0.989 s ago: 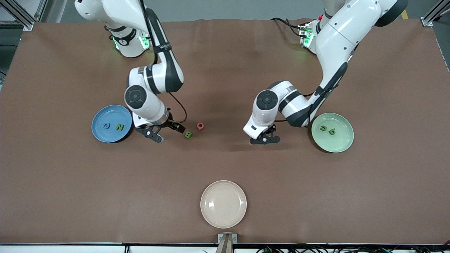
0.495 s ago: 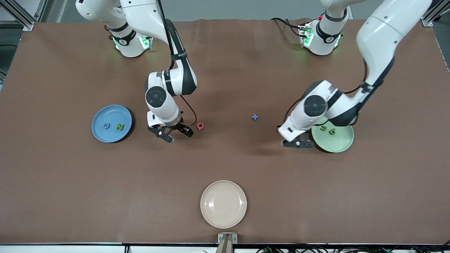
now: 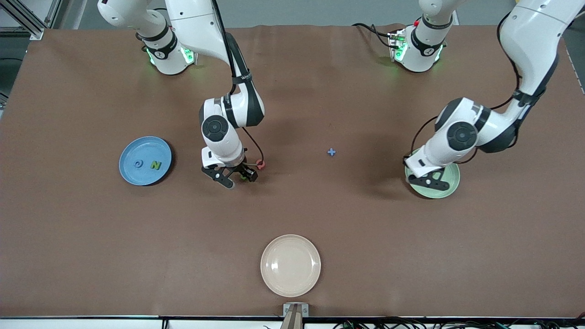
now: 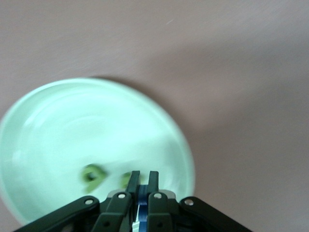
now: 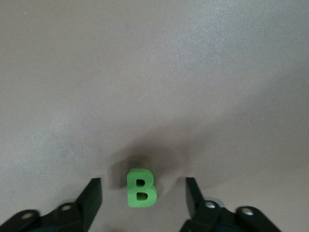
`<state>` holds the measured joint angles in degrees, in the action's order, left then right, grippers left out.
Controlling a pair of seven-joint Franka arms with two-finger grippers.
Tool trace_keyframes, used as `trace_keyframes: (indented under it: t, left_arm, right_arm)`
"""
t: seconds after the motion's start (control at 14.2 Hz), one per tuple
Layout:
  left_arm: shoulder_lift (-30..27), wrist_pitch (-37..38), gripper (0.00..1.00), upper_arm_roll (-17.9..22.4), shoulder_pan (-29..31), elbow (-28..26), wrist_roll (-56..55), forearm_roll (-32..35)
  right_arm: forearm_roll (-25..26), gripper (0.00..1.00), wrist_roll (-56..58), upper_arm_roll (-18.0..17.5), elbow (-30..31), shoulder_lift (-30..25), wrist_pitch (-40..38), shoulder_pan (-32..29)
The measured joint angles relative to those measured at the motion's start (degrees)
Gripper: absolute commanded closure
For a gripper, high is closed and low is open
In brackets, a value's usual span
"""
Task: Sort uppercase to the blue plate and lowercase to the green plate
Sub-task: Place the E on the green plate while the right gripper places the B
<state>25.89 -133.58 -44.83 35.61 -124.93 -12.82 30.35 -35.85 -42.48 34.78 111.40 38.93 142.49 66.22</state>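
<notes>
Moved since a second ago: both arms swung toward the left arm's end of the table; the right gripper now brackets the B, the left gripper has carried a blue letter over to the green plate
Blue plate (image 3: 137, 176): holds blue G (image 3: 138, 163) and green N (image 3: 156, 165), well apart from the right gripper's jaws, toward the right arm's end
Right gripper (image 5: 143, 197): jaws wide, low over the table, not yet closed
Green B (image 5: 141, 187): on the table, between those jaws
Pink-red Q (image 3: 260, 164): on the table, just beside the jaws
Blue x (image 3: 331, 152): alone on the table, between the two grippers
Cream plate (image 3: 290, 265): unused
Left gripper (image 4: 143, 184): jaws narrow, pinching a blue letter (image 4: 141, 210), likely the m
Green plate (image 4: 58, 121): under those jaws, two green letters (image 4: 91, 174) inside
Progress: four placed; I judge B, Q, x and the held letter remain
</notes>
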Motion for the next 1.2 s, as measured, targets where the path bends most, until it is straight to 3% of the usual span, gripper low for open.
trace_keyframes:
  t: [0.21, 0.35, 0.64, 0.78, 0.85, 1.06, 1.2]
  left_arm:
    - [-1.24, -0.10, 0.99, -0.03, 4.59, -1.17, 8.30, 0.19]
    - [-1.26, -0.14, 0.99, -0.03, 6.71, -1.33, 11.49, 1.52]
    - [-0.96, -2.21, 0.98, -0.03, 8.59, -2.03, 12.66, 3.40]
    - [-0.52, -2.92, 0.95, -0.03, 8.66, -2.19, 12.68, 3.56]
    - [-0.33, -3.21, 0.89, -0.03, 8.66, -2.23, 12.68, 3.61]
    - [0.04, -3.44, 0.19, -0.03, 8.66, -2.28, 12.70, 3.78]
    - [0.06, -3.46, 0.05, -0.03, 8.66, -2.29, 12.71, 4.02]
  right_arm:
    - [0.00, 0.58, 0.00, -0.23, 0.00, 0.05, -0.01, -0.51]
    - [-0.01, 0.64, 0.00, -0.32, -0.01, 0.07, -0.01, -0.57]
    - [-0.01, 0.74, 0.00, -0.80, -0.01, 0.21, -0.01, -0.58]
    - [-0.01, 0.86, 0.00, -0.81, -0.07, 0.23, 0.00, -0.58]
    - [-0.01, 0.96, 0.00, -0.80, -0.07, 0.23, -0.01, -0.59]
    - [0.02, 1.00, 0.25, -0.79, -0.10, 0.23, -0.12, -0.59]
    - [0.04, 1.00, 1.08, -0.31, -0.37, 0.23, -2.24, -0.66]
